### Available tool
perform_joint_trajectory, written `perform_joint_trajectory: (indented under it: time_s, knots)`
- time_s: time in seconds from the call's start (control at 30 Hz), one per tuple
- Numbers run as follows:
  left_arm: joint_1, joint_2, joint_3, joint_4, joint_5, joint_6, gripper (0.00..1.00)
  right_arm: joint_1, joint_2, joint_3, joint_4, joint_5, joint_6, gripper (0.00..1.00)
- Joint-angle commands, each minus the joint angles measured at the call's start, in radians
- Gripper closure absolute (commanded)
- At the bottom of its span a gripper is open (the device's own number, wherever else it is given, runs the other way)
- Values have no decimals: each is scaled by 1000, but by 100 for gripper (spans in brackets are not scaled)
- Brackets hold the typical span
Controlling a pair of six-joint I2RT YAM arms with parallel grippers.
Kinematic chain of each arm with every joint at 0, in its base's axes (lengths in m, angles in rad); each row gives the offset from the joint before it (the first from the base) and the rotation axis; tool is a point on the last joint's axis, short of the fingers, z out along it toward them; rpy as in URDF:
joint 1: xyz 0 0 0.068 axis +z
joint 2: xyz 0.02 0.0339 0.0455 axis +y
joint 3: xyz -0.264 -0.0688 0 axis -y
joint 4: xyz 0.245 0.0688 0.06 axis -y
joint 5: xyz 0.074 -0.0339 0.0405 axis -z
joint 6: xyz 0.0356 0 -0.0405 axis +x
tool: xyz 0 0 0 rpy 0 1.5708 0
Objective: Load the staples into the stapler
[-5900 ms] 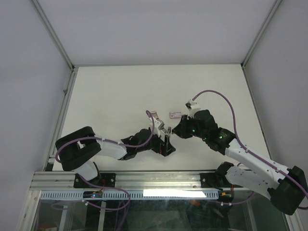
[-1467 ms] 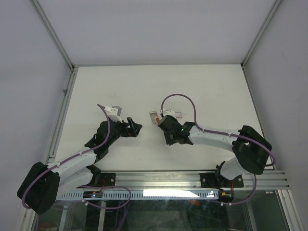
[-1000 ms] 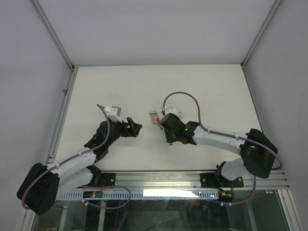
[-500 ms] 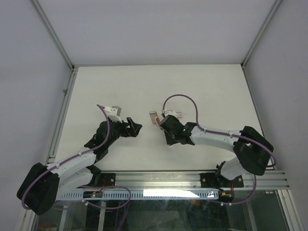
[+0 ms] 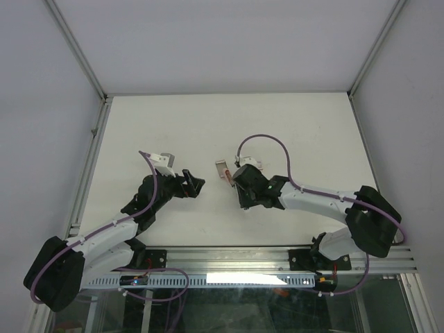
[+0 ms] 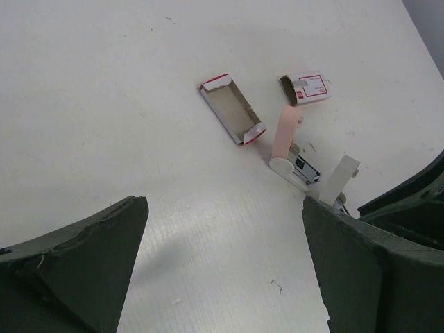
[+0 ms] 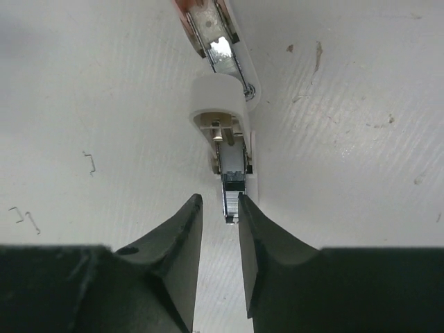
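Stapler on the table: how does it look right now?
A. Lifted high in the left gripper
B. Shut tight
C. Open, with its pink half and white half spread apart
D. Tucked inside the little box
C: the stapler lies on the table with its pink half and white half swung apart from the hinge.

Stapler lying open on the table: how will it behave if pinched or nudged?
Stapler looks small and plastic, so it is probably light and apt to slide on the smooth table. Its two halves lie splayed open, so they will likely swing rather than stay rigid.
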Motion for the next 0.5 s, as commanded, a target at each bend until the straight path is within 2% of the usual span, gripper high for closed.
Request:
perform_joint_trajectory:
  time_s: [0.0,0.1,0.23,0.33,0.47]
  knots:
    - [0,-32,-1,87,59,11,1,-7,-138,16,10,29,-14,65]
    - [-28,-26,17,106,85,-13,2,-25,-180,-41,32,26,-1,57]
    - [-147,27,72,135,61,-31,1,-59,-223,-147,114,-43,26,51]
    - [-234,109,126,181,47,-30,1,-75,-263,-222,201,-95,21,49]
    - [-257,236,192,229,71,-48,1,-82,-309,-293,283,-127,17,50]
